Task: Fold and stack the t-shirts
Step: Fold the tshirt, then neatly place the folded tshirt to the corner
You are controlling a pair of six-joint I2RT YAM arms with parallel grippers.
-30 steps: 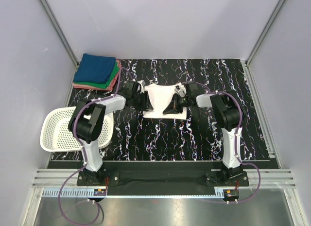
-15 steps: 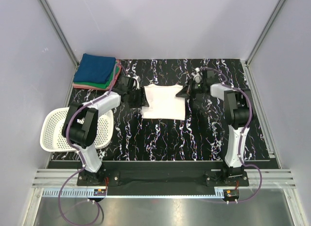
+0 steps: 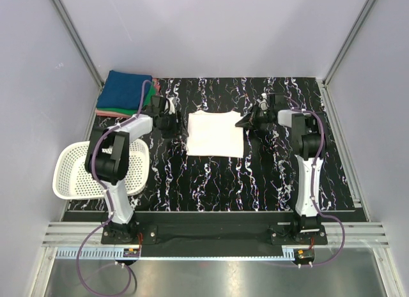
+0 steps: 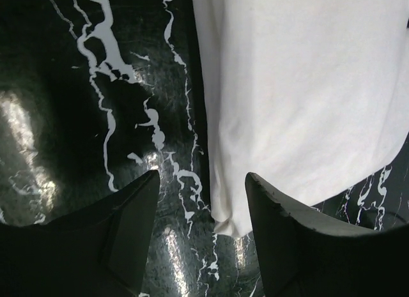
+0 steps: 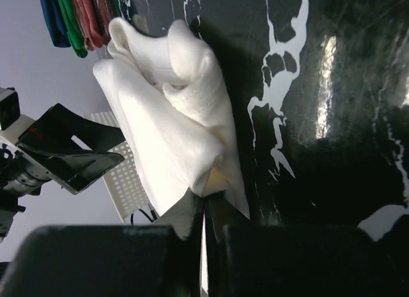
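Note:
A white t-shirt lies folded into a rectangle in the middle of the black marbled table; no print shows. My left gripper stands just off its left edge, jaws open. In the left wrist view the shirt has one corner lying loose between the fingers of that gripper. At the shirt's right edge my right gripper is shut, and the right wrist view has its tips pinching bunched white cloth. Folded blue, green and pink t-shirts are stacked at the back left.
A white mesh basket sits at the table's left edge beside the left arm. Grey walls with metal rails close in the table at the back and on both sides. The stacked shirts and the basket also show in the right wrist view.
Both grippers have drawn outward from over the shirt to its left and right edges. The left jaws have opened wider and let the cloth go. The shirt now lies as a flatter rectangle.

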